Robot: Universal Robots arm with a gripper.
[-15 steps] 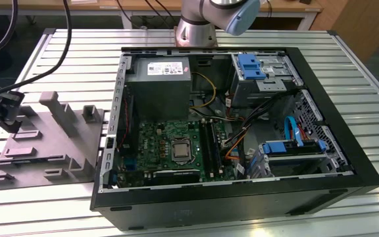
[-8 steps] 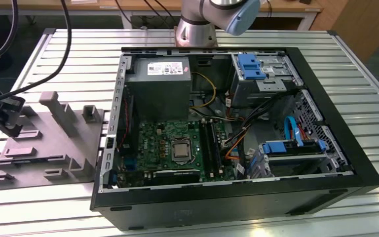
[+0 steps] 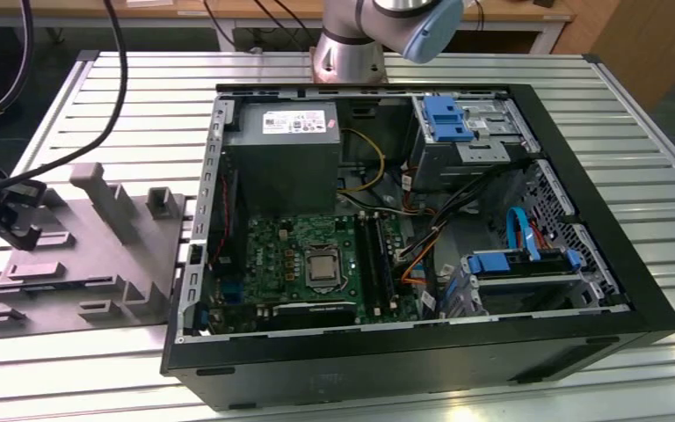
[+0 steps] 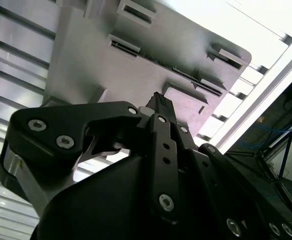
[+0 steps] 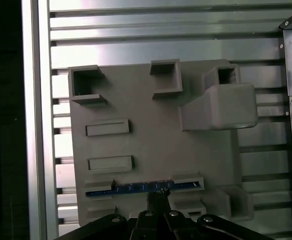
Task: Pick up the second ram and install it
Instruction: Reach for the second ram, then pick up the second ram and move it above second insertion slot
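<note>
The second ram (image 5: 143, 188) stands on its thin edge in a long slot of the grey moulded tray (image 5: 151, 135), near one border of the tray, and in the first wrist view it shows as a narrow bluish line. The tray lies on the slatted metal surface (image 3: 138, 88), just beside the open computer case (image 3: 431, 369), at the exterior view's left. The tool (image 5: 156, 199) hangs over that same border of the tray, and its tip is about at the middle of the stick's length. In both wrist views the two sides of the tool seem to meet at the tip, so I judge it is together and holds nothing. The tip does not touch the ram but is some way above it. The step in hand is, I think, the picking up. To do it well, the tool must be apart enough to pass over both flat faces of the stick. It should come down straight, with the pads parallel to the board, and grip at the middle so the stick does not tilt. The lift should go straight up out of the slot, without twisting. The motherboard (image 3: 279, 255) with its long black memory slots (image 3: 373, 255) lies inside the case, well apart from the tray.
</note>
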